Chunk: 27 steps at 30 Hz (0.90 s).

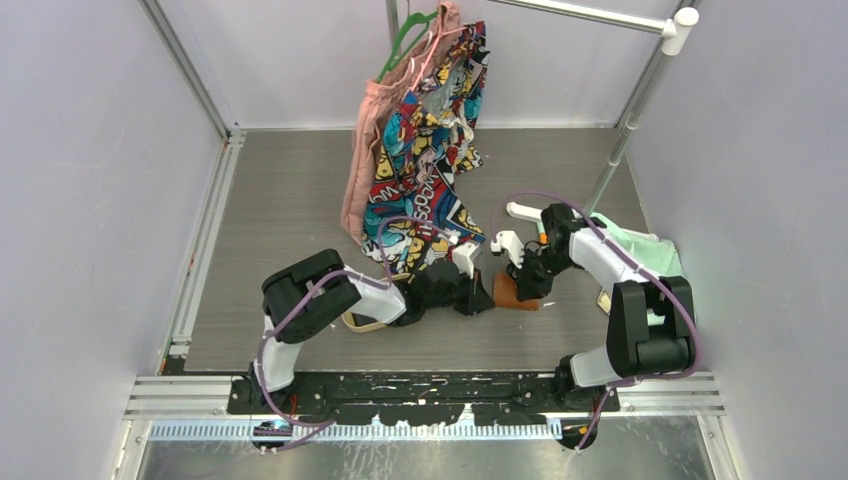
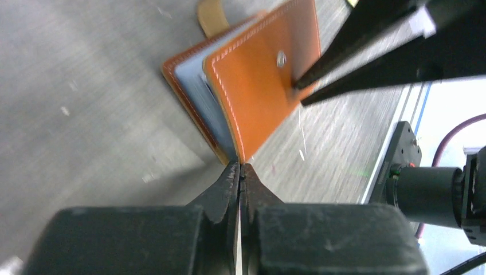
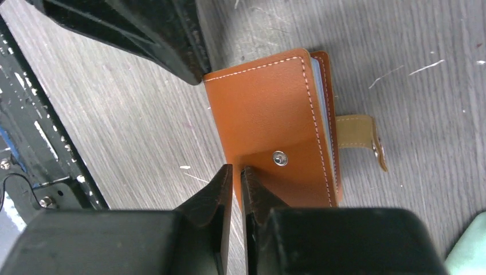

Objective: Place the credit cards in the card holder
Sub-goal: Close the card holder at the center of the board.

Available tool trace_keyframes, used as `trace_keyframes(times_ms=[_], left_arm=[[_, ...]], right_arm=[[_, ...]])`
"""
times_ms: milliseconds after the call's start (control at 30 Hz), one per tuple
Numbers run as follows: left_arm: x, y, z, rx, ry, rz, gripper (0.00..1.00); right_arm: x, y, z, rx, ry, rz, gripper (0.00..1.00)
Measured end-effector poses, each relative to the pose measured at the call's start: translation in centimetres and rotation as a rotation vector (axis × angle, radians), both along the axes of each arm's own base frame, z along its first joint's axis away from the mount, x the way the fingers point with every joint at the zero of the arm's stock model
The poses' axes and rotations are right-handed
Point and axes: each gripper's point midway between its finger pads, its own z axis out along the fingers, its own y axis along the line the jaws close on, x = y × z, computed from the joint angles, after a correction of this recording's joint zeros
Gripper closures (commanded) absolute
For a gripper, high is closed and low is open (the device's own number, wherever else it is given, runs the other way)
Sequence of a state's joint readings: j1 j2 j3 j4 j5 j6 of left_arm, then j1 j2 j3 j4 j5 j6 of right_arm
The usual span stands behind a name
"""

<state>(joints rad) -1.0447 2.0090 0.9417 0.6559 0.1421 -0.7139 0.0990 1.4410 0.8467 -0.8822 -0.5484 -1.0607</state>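
All views show left end effector, right end effector at card holder.

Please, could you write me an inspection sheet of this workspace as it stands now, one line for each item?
Surface: grey wood-grain table, some light scratches.
Job's things: card holder lies slightly open, strap undone; no loose credit cards seen.
Clutter: mint-green cloth at the right; tan oval rim under the left arm.
Grippers: left claw closed, tips at the holder's corner; right claw pinching the cover edge near the snap.
Cables: purple cables loop along both arms.
Surroundings: white walls; garments hang from a metal rail.
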Motion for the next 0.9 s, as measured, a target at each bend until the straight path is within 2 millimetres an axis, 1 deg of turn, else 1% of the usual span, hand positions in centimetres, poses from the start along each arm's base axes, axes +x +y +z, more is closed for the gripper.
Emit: trace_keyframes(times_ms=[67, 133, 200, 267, 367, 433, 533, 600, 667, 700, 767, 833, 900], left_arm=[[-0.9, 0.3, -0.2, 0.007, -0.003, 0.021, 0.93], [-1.7, 1.1, -0.4, 0.020, -0.016, 0.034, 0.89], [-1.6, 2.2, -0.3, 0.034, -0.033, 0.055, 0.85], [-0.8, 2.9, 0.8, 0.024, -0.059, 0.071, 0.83], [0.9, 3.1, 3.4, -0.033, -0.076, 0.084, 0.82], [2.1, 2.6, 5.2, -0.080, -0.073, 0.081, 0.82], [3.5, 1.2, 8.0, -0.156, -0.066, 0.053, 0.83], [4.0, -0.1, 9.4, -0.200, -0.058, 0.031, 0.85], [4.0, -1.6, 9.9, -0.230, -0.037, 0.001, 0.88], [4.0, -2.2, 9.8, -0.235, -0.026, -0.011, 0.89], [4.0, -3.3, 8.7, -0.231, 0.013, -0.030, 0.91], [4.0, -4.2, 7.0, -0.214, 0.053, -0.041, 0.93], [4.0, -4.5, 4.9, -0.181, 0.093, -0.046, 0.93]], right_arm=[[-0.4, 0.0, 0.2, 0.008, 0.011, 0.015, 0.82], [-0.6, -0.1, 0.5, 0.024, 0.017, 0.020, 0.81], [-0.4, -0.3, 0.9, 0.036, 0.014, 0.015, 0.80], [-0.2, -0.6, 1.2, 0.043, 0.009, 0.009, 0.80], [0.2, -0.8, 1.9, 0.059, -0.001, 0.004, 0.80], [0.5, -0.8, 2.3, 0.064, -0.011, 0.004, 0.80], [1.0, -1.2, 2.4, 0.058, -0.021, -0.012, 0.78], [1.3, -1.6, 2.1, 0.048, -0.015, -0.036, 0.78], [1.8, -2.2, 1.6, 0.031, -0.010, -0.063, 0.77], [1.9, -2.4, 1.3, 0.022, -0.006, -0.073, 0.77], [2.2, -2.8, 0.7, 0.006, 0.005, -0.087, 0.77], [2.3, -3.0, 0.4, -0.003, 0.012, -0.091, 0.77], [2.5, -3.2, 0.2, -0.009, 0.013, -0.096, 0.77]])
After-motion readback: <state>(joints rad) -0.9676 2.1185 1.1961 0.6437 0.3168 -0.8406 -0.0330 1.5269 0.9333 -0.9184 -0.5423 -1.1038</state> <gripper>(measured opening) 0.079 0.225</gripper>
